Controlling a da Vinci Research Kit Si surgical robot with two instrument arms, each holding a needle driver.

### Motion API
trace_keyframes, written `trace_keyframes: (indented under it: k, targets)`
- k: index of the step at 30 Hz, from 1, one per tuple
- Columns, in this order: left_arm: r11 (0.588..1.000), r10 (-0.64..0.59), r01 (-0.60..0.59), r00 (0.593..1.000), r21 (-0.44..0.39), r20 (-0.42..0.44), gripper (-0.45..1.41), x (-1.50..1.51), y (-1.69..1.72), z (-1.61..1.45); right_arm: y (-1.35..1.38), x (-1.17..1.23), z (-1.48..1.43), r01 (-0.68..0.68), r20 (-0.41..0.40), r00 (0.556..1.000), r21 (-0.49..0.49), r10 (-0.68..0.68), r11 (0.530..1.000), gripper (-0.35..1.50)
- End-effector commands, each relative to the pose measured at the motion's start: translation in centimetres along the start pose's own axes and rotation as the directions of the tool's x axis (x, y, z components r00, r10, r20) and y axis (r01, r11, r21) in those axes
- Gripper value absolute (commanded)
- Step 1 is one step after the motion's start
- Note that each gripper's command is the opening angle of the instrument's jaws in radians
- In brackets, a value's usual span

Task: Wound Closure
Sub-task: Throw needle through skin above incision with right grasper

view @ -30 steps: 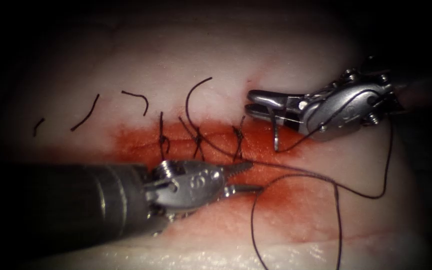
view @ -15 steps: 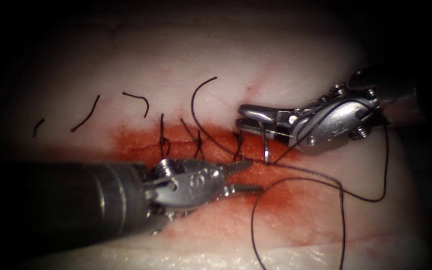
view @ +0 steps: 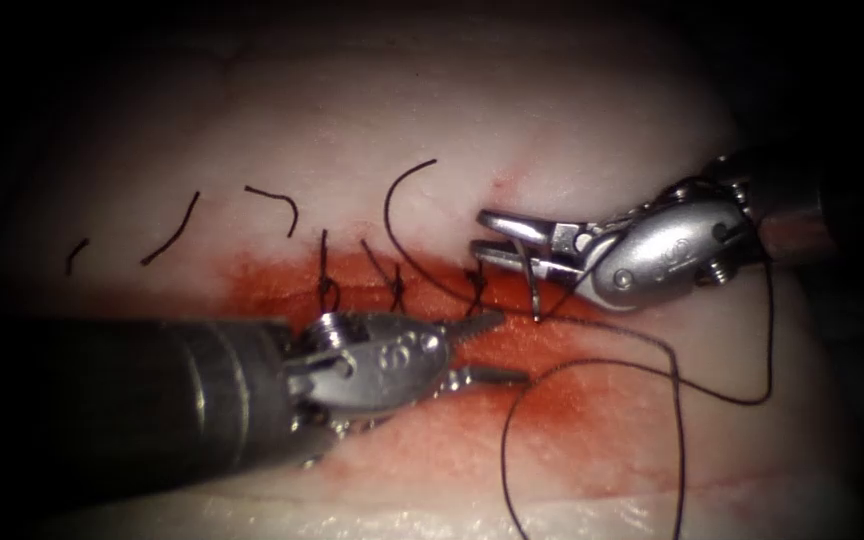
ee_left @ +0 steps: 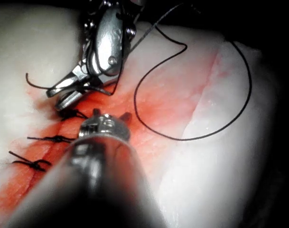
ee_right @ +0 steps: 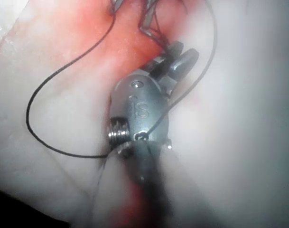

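Bench: pale tissue (view: 572, 130) lies under strong light, soft and wet-looking, with red fluid (view: 552, 400) spread along the cut (view: 282, 285) and just below it.
Tissue handling: pork belly like this should give under a tool and tear if pulled hard; I'd judge its edges best taken in shallow bites.
Left tool (view: 487, 350): big in the foreground, coming in from the left below the cut, jaws parted and holding nothing, tips over the red patch.
Right tool (view: 487, 235): reaching in from the right above the cut, jaws closed on the needle (view: 530, 285) near its upper end.
Needle: hangs down from those jaws toward the cut's right end, its tip at the tissue surface; whether it's in, I can't tell.
Needle handling: small, stiff, smooth steel, likely to twist in a loose grip, so hold it on the body, away from the point.
Thread (view: 677, 440): fine, limp and dark, looping wide over the right side and off the bottom edge.
Stitches (view: 397, 290): three knotted ones cross the cut left of the needle.
Cut ends (view: 172, 228): short bits lie loose on the tissue at upper left.
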Motion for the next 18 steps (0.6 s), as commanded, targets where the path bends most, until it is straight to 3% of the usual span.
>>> trace_keyframes:
  k: [1, 18]
  targets:
    - [1.0, 0.001, -0.001, 1.0, -0.001, -0.001, 0.19, -0.01, 0.01, 0.08, -0.06, -0.05, 0.08, 0.001, 0.005, 1.0, 0.01, -0.002, 1.0, -0.35]
    - [1.0, -0.007, 0.008, 1.0, 0.009, -0.001, 0.17, 0.05, 0.05, 0.19, 0.02, -0.01, 0.02, -0.074, 0.007, 0.997, -0.005, 0.074, 0.997, -0.35]
